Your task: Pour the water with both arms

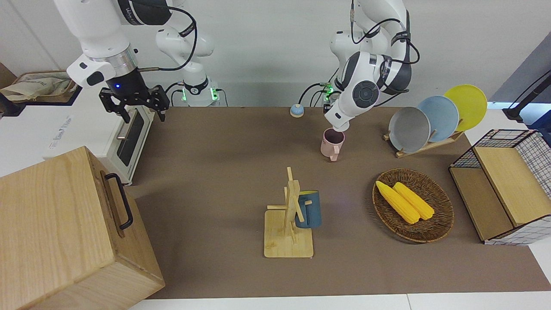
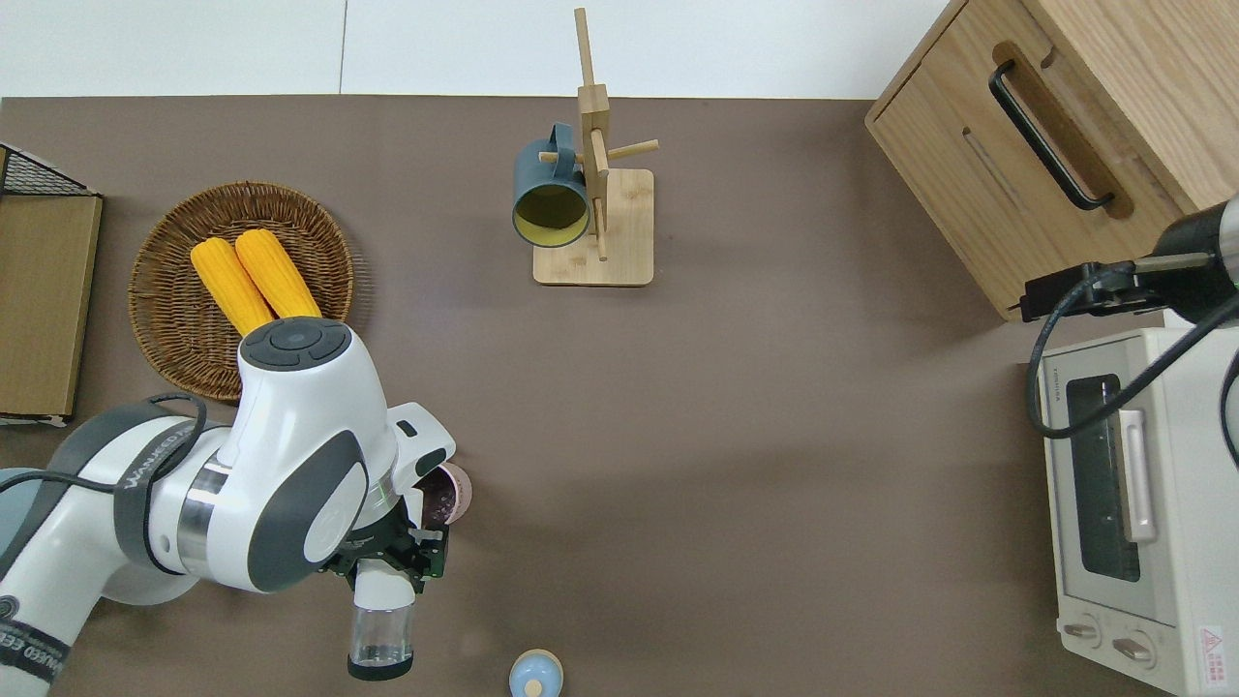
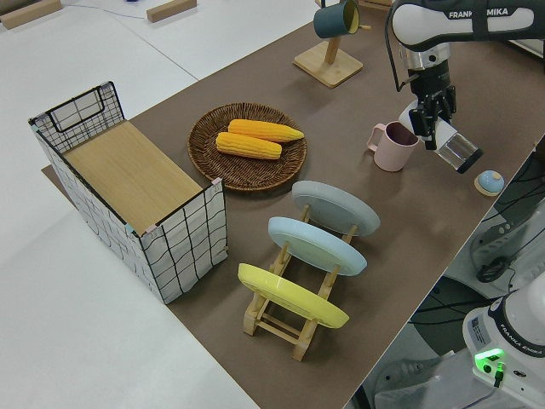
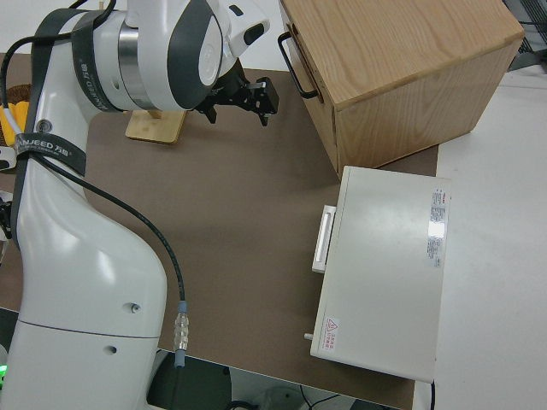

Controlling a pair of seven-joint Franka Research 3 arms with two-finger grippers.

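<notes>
My left gripper [image 2: 387,564] [image 3: 433,119] is shut on a white and clear bottle [image 2: 379,629] [image 3: 461,152]. The bottle is tipped nearly flat, one end over the rim of a pink mug [image 2: 453,492] [image 3: 393,149] [image 1: 332,144] and the other pointing toward the robots. The mug stands upright on the brown mat, near the robots at the left arm's end. I cannot make out any water. In the front view the left arm's wrist hides the bottle. My right gripper [image 1: 134,107] [image 4: 242,98] is open and empty; that arm is parked.
A blue mug [image 2: 550,198] hangs on a wooden rack [image 2: 605,223] farther out. A wicker basket [image 2: 155,290] holds two corn cobs. A small blue knob [image 2: 535,675] lies beside the bottle. Toaster oven [image 2: 1142,503], wooden box [image 2: 1065,116], plate rack [image 1: 434,116], wire crate [image 1: 508,185].
</notes>
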